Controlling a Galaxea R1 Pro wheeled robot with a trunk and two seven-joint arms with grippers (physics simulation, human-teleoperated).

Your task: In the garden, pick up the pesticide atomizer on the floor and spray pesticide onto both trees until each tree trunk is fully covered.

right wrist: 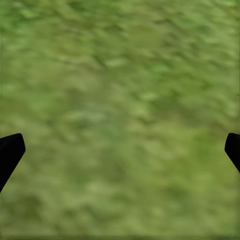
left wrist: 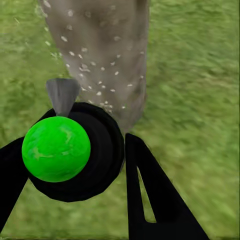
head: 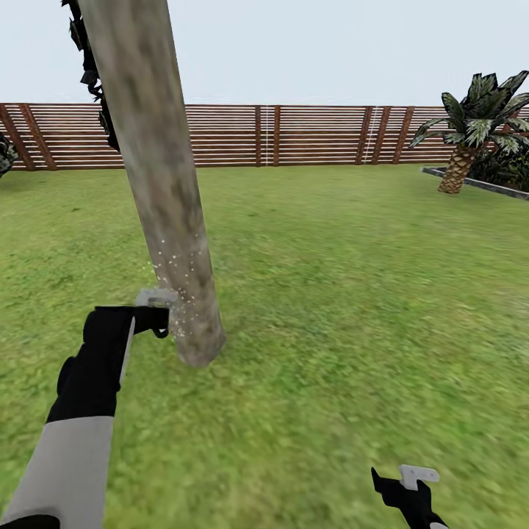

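Beside the lower tree trunk our left tool grips the pesticide atomizer, fingers clamped round its black body with the green cap facing the wrist camera and the grey nozzle aimed at the bark. White droplets speckle the base of the trunk, so we judge spraying of one tree is under way; the upper bark looks bare, and next we would sweep the nozzle higher and around. Our right tool hangs spread wide and empty over the lawn. We count one thick trunk, one atomizer, one palm, one fence
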